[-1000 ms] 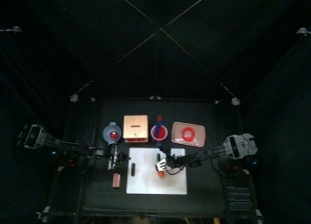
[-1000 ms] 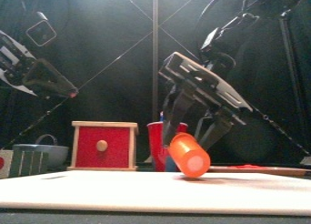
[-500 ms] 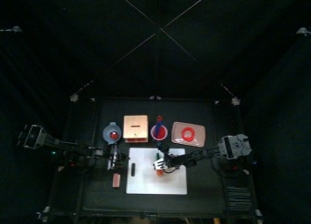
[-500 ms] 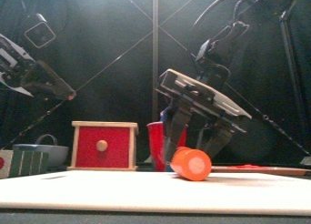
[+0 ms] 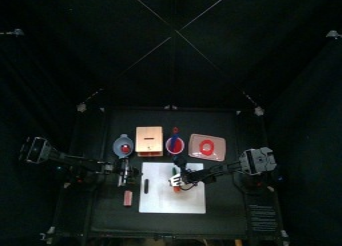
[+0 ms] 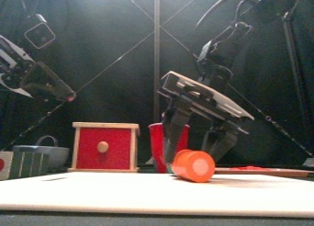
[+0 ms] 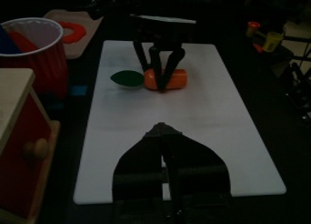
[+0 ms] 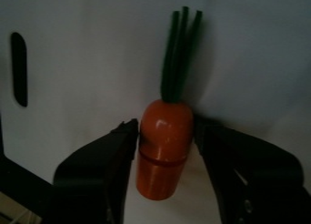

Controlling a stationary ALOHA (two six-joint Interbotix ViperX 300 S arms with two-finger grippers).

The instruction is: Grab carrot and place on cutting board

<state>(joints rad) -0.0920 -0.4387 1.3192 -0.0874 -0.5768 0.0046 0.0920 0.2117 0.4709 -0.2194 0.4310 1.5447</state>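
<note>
Lying on the white board (image 7: pixel 183 100), the carrot (image 8: pixel 165 147) rests flat with its green stalks stretched across the white surface; in the front view it shows as an orange round end (image 6: pixel 193 164) sitting on the board's top (image 6: pixel 147 195); the right gripper (image 6: pixel 193 138) stands straight over it, one black jaw on each side of the orange body; in the right wrist view the jaws lie just beside the carrot's flanks, spread rather than pinching, though I cannot tell whether either one is touching it; from above the right arm reaches in to the board's (image 5: pixel 158 195) right part, where the carrot (image 5: pixel 181 185) shows as a small orange mark; the left gripper (image 7: pixel 168 139) hangs just beyond the board's left edge, well apart from the carrot (image 7: pixel 166 78), its two jaws pressed together at the tips and holding nothing; behind the board stand a red cup (image 6: pixel 163 143) and a red-fronted wooden box (image 6: pixel 103 146); a small green leaf shape (image 7: pixel 125 77) lies on the board just beside the carrot.
</note>
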